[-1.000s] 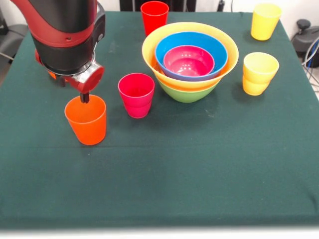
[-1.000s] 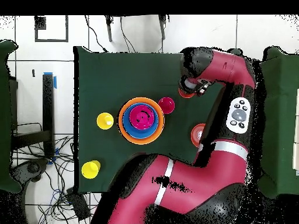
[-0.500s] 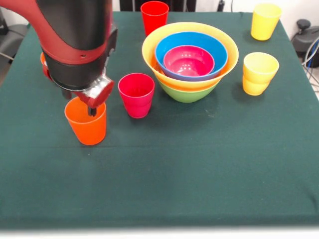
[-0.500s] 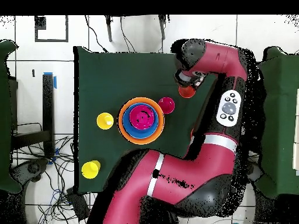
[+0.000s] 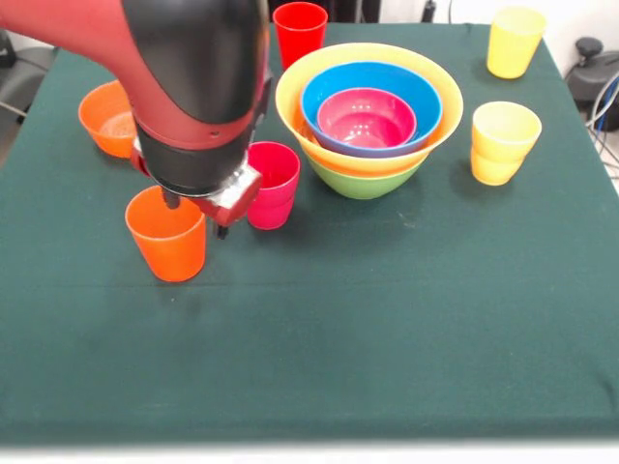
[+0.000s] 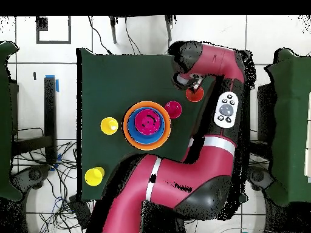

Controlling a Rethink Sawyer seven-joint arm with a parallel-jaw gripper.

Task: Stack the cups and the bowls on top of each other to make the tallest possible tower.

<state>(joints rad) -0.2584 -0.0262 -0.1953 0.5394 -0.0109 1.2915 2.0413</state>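
You are working in a robotics lab or test room, not a home or kitchen. The table (image 6: pixel 121 73) is draped in plain dark green cloth (image 5: pixel 406 319) as a staged work surface. In the overhead view it stands on a pale tiled floor (image 6: pixel 67 36). At about 8 o'clock from the table, loose cables (image 6: pixel 61 206) tangle across the tiles. At 10 o'clock you can see blue tape (image 6: pixel 57 84) stuck to the floor and a dark square outline (image 6: pixel 53 29) marked near the top edge. More green-covered surfaces (image 6: pixel 7 121) flank the table at 9 and 3 o'clock. The red and black arm (image 6: pixel 182 182) fills the 6 o'clock side.
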